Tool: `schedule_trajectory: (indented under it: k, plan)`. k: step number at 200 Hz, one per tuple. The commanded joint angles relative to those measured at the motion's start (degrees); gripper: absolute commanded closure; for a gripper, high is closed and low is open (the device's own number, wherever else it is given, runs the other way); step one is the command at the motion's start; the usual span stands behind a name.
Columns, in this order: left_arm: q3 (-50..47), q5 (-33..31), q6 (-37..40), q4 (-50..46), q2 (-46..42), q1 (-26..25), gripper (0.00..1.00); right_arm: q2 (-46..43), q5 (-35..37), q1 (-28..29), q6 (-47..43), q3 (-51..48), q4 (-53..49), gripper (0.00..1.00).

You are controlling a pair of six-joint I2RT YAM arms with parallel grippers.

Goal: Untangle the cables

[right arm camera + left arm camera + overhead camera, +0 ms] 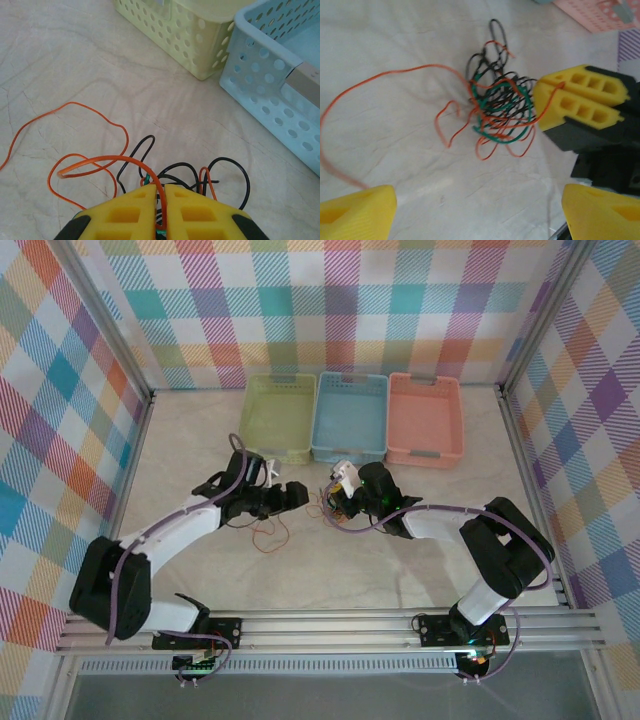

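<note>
The cables (328, 508) lie as a small knot of black, green and orange wire around the middle of the surface (420, 550). They sit a little toward its far edge, just in front of the blue basket (348, 455).

The right end effector (340, 502) is at the knot. Its wrist view shows the yellow fingers (125, 215) clenched together, grasping the cables (165, 175), with an orange strand running into the narrow slit between them. Seen from the left wrist, the same end effector (555, 92) touches the right side of the bunch (497, 105), which rests on the surface.

The left end effector (297, 492) is just left of the knot and is released. Its two yellow fingertips (357, 210) stand wide apart at the bottom corners of its own view, with nothing between them.

One long orange cable (395, 72) trails out of the knot in a loose curve toward the near-left part of the surface.

Along the far edge three perforated baskets stand side by side, touching: yellow-green (280, 453), blue, and salmon-pink (400, 455).
</note>
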Motion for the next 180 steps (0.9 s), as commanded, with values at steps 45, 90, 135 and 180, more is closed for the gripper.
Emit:
schedule_trajectory:
  k: [45, 90, 135, 180]
  plan:
    - [9.62, 7.63, 4.40, 4.36, 12.57, 0.14, 0.23, -0.82, -2.19, -0.64, 1.46, -0.16, 1.43, 0.86]
    - [13.21, 6.80, 5.73, 5.14, 16.88, 0.09, 0.28, -0.63, -2.54, -0.64, 1.55, 0.13, 1.07, 0.86]
    - [17.67, 9.51, 7.42, 3.49, 22.68, -0.83, 0.39, -0.53, -2.62, -0.69, 1.44, 0.17, 0.80, 0.86]
    - [15.61, 12.34, 6.12, 7.33, 23.41, -0.98, 0.41, -0.40, -2.62, -0.69, 1.32, 0.39, 0.56, 0.86]
